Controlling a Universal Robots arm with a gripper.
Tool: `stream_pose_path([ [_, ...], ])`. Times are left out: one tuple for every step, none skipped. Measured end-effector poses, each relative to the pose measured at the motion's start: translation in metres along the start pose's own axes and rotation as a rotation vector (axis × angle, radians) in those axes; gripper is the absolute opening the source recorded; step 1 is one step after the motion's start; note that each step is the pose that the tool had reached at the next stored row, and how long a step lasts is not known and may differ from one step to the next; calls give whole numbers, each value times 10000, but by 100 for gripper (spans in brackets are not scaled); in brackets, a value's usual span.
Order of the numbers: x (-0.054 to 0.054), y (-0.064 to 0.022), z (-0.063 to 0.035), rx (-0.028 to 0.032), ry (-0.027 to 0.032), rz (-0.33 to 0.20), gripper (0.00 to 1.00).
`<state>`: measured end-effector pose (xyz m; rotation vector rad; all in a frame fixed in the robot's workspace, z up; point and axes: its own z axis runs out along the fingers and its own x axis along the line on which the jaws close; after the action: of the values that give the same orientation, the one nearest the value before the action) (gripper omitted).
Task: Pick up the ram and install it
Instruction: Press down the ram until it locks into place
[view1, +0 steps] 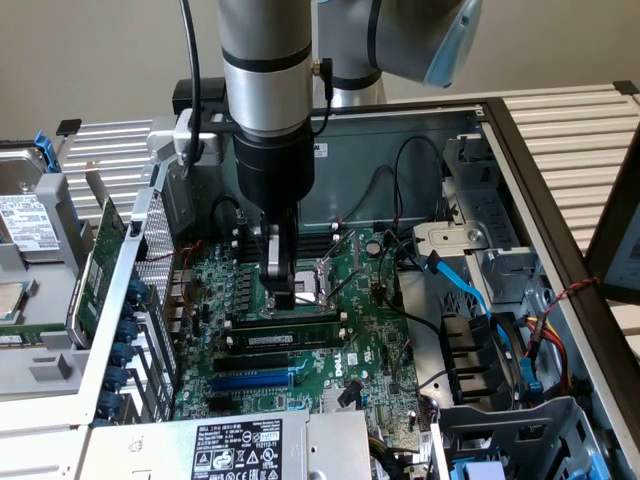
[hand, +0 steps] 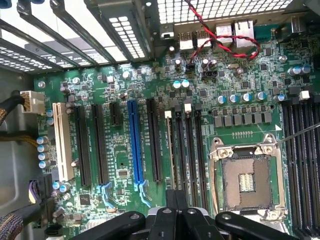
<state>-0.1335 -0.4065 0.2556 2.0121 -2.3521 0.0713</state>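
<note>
Standing in memory slot: ram (view1: 288, 331) | gripper (view1: 283, 297) above the board, not touching the ram, fingers together

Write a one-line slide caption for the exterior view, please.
Shut gripper hovering near the ram standing in a memory slot beside the empty CPU socket of the open computer's motherboard.

Green motherboard (hand: 165, 150), empty CPU socket (hand: 246, 182), blue slot (hand: 134, 142), power supply (view1: 240, 448)
</note>
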Motion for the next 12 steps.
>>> stream_pose_path([
  [0,0,0,-9,0,140,11],
  [0,0,0,-19,1,296,11],
  [0,0,4,-28,-7,434,11],
  [-1,0,5,-35,-14,527,11],
  [-1,0,5,-44,-13,648,11],
  [0,0,5,-51,-12,763,11],
  [0,0,5,-61,-10,913,11],
  [-1,0,5,-70,-10,1061,11],
  [0,0,5,-80,-10,1218,11],
  [-1,0,6,-90,-10,1370,11],
  [-1,0,5,-99,-8,1519,11],
  [-1,0,6,-108,-8,1670,11],
])
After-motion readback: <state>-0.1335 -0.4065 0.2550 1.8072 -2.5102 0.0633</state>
